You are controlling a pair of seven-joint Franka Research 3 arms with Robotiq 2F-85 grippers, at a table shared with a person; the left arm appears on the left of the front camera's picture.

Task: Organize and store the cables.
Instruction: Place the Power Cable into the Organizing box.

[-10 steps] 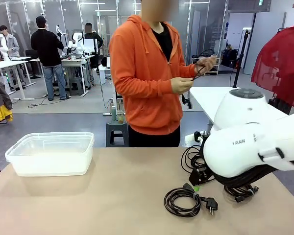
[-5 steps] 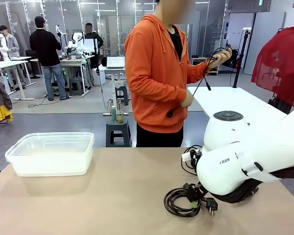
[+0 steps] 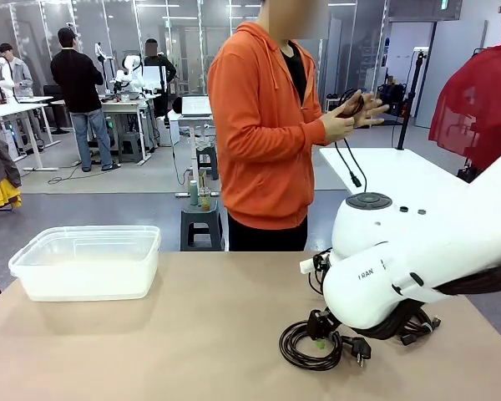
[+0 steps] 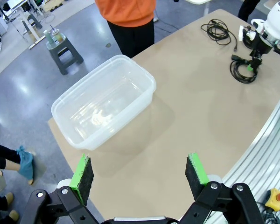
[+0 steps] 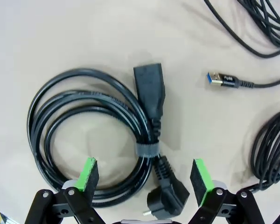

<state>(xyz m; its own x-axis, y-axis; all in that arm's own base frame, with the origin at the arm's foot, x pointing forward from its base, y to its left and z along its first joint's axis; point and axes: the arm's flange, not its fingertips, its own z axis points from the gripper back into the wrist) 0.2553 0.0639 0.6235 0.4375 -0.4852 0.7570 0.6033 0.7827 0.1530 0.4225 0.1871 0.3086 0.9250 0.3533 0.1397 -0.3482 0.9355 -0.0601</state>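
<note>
The right pincer (image 5: 144,175) hangs spread wide just above the coiled cable (image 5: 139,120), which lies flat on the bench (image 5: 60,28). I think it should come down astride the bundle at the grey strap (image 5: 147,150), not at the plug (image 5: 169,195), so that the coil holds together.

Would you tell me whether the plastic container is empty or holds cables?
Empty: the plastic container shows a bare bottom; the coiled power cable lies on the table.
</note>
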